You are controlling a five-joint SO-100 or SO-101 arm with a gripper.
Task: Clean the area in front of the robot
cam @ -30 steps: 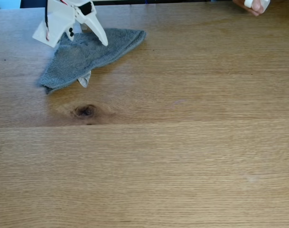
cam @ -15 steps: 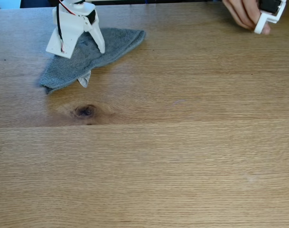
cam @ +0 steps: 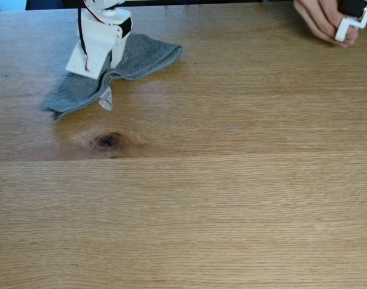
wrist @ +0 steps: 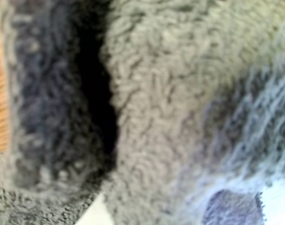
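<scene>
No writing, label, brand or number can be read on anything in either view.

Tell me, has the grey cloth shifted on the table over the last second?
Yes, slightly. In the fixed view the grey cloth has bunched and slid left and away from the dark knot, with the gripper pressing on it.

1 cloth [cam: 138,57] (grey terry), 1 gripper [cam: 99,63], 1 hand [cam: 322,18], 1 tabletop [cam: 231,198].
</scene>
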